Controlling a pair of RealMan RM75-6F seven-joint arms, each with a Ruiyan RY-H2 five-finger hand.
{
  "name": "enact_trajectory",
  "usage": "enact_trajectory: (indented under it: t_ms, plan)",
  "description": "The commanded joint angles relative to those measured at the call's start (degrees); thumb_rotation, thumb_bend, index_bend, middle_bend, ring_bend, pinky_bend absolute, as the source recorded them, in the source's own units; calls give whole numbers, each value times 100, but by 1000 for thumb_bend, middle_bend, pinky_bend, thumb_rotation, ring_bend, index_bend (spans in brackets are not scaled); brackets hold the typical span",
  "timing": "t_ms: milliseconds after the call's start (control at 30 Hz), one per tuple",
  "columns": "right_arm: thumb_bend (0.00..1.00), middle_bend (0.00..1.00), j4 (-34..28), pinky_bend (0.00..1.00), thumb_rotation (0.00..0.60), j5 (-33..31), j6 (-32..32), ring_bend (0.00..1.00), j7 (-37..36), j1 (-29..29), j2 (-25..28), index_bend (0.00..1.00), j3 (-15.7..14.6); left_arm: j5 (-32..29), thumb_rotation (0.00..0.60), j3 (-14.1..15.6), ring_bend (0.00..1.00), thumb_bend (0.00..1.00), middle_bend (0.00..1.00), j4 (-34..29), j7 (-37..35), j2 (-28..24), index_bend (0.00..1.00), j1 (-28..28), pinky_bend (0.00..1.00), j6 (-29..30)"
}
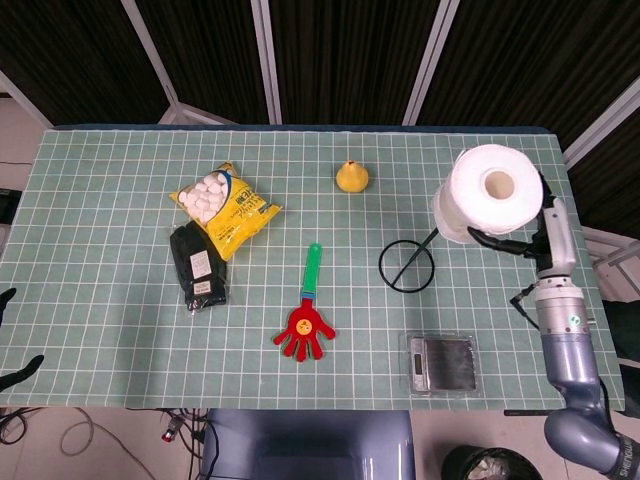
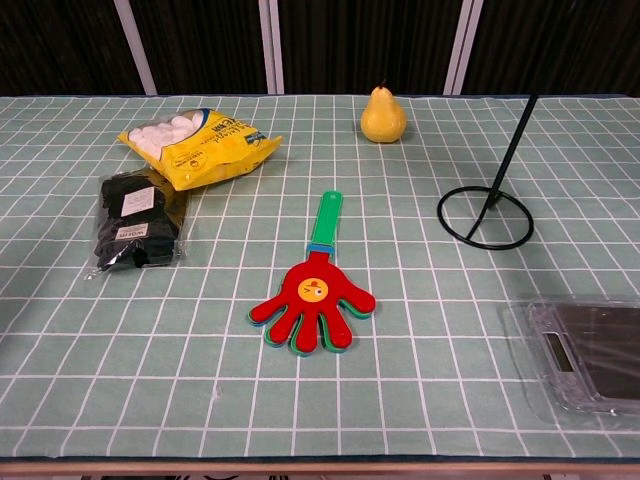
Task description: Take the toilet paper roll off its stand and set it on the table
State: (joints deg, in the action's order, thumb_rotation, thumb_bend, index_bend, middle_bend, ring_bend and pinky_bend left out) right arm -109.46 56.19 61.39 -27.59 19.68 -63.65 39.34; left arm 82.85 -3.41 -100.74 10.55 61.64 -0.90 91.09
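Observation:
The white toilet paper roll [image 1: 488,192] hangs high above the table's right side, and my right hand [image 1: 527,241] grips it from the right and below. The black wire stand [image 1: 405,266] is on the table left of the roll; its rod leans right toward the roll's underside. In the chest view the stand [image 2: 486,217] shows with its rod slanting up and right, while the roll and right hand are out of frame. Only dark fingertips of my left hand [image 1: 8,298] show at the head view's left edge, spread apart and holding nothing.
A red and green hand clapper [image 1: 306,318] lies at front centre. A yellow pear [image 1: 351,177] stands behind it. A yellow bag of white balls [image 1: 225,208] and a black packet [image 1: 198,267] lie to the left. A clear-cased scale [image 1: 443,362] sits at front right.

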Motion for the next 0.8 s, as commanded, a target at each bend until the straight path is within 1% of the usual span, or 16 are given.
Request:
enact_trajectory:
  t_ms: [33, 133, 200, 333, 467, 500, 567, 600, 700, 800]
  plan:
    - [0, 220, -69, 0, 600, -425, -111, 197, 93, 68, 393, 266, 309, 5, 600, 5, 0, 116, 0, -1, 12, 4, 133, 3, 0, -6]
    - [0, 220, 11, 0, 600, -656, -82, 197, 145, 131, 545, 265, 393, 3, 600, 6, 0, 116, 0, -4, 19, 4, 133, 3, 0, -9]
    - [0, 220, 138, 0, 600, -743, -64, 197, 150, 139, 605, 265, 395, 2, 600, 2, 0, 116, 0, -4, 13, 3, 133, 0, 0, 1]
    - [0, 220, 412, 0, 600, -726, -167, 197, 50, 82, 636, 266, 197, 9, 600, 3, 0, 116, 0, -6, 2, 0, 133, -3, 0, 8]
    - [0, 220, 691, 0, 600, -420, -246, 197, -174, -18, 481, 266, -163, 27, 600, 12, 0, 116, 0, -12, 21, 7, 133, -3, 0, 11]
    - [0, 220, 773, 0, 600, -251, -235, 197, -240, -65, 375, 266, -340, 26, 600, 12, 0, 116, 0, -12, 27, 10, 133, -3, 0, 12]
    - [0, 220, 853, 0, 600, 18, -181, 197, -398, -150, 218, 266, -568, 17, 600, 9, 0, 116, 0, -14, 30, 11, 133, -3, 0, 11]
    - [0, 220, 891, 0, 600, 167, -196, 197, -495, -201, 119, 266, -732, 9, 600, 4, 0, 116, 0, -13, 29, 11, 133, -4, 0, 12]
    - [0, 220, 1098, 0, 600, 589, -164, 197, -808, -290, -163, 266, -1088, 1, 600, 0, 0, 116, 0, -10, 16, 7, 133, -6, 0, 14]
    - [0, 220, 1289, 0, 600, 841, -192, 197, -1006, -323, -429, 266, -1397, 4, 600, 0, 0, 116, 0, -7, 3, 1, 133, -5, 0, 11]
